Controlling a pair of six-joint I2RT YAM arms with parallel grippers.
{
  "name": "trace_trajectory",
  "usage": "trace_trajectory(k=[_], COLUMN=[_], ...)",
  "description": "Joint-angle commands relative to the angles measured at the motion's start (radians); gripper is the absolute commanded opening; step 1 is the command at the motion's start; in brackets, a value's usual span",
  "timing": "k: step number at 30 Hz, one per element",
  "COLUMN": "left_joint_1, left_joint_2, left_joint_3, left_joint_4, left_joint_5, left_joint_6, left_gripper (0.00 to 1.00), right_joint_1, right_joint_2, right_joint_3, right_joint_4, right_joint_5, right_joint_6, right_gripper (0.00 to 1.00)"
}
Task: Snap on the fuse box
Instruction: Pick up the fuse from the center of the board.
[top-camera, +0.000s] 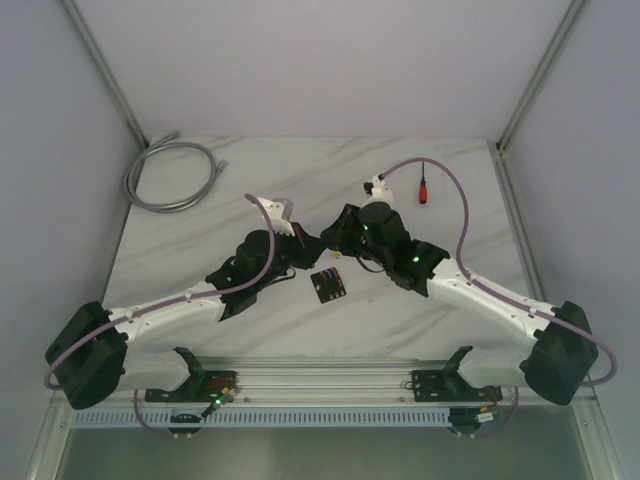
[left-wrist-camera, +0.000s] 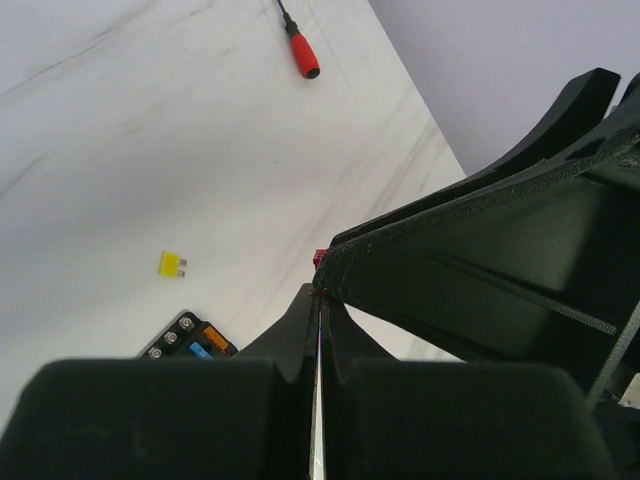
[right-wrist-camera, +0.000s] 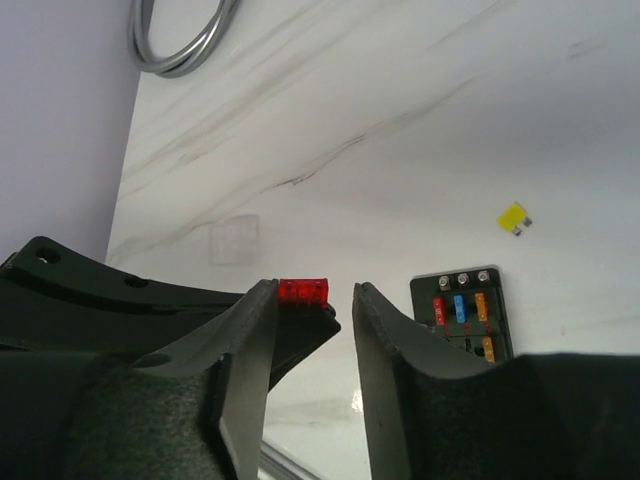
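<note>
Currently left gripper (left-wrist-camera: 320, 300) clamped on red fuse (right-wrist-camera: 303, 291), right gripper (right-wrist-camera: 314, 310) parted around it — fuse box (top-camera: 327, 285) flat on counter (top-camera: 300, 170) between the arms. Pinch looks thin — fuse may twist or drop before reaching a slot.

You had a white marble-patterned surface (top-camera: 180, 250) under everything. At its far left corner lay a grey cable (top-camera: 170, 175) in a loose coil. A red-handled screwdriver (top-camera: 424, 189) lay toward its far edge, right of centre. A yellow fuse (left-wrist-camera: 171, 264) lay flat near its middle, and a red fuse (right-wrist-camera: 303, 291) was raised off it.
</note>
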Motion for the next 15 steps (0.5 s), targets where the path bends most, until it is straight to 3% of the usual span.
trace_trajectory(k=[1, 8, 15], left_joint_1=[0.008, 0.063, 0.090], left_joint_2=[-0.055, -0.138, -0.219], left_joint_3=[-0.008, -0.028, 0.008], left_joint_4=[0.028, -0.022, -0.096], left_joint_5=[-0.008, 0.166, 0.458], left_joint_6=[0.064, 0.176, 0.283], left_gripper=[0.00, 0.00, 0.00], right_joint_1=[-0.015, -0.121, -0.175], right_joint_2=[-0.045, -0.146, -0.238], right_joint_3=[-0.007, -0.019, -0.014], right_joint_4=[-0.021, -0.003, 0.010], right_joint_5=[-0.083, -0.359, -0.705], right_joint_6=[-0.100, -0.358, -0.595], right_gripper=[0.46, 0.50, 0.48])
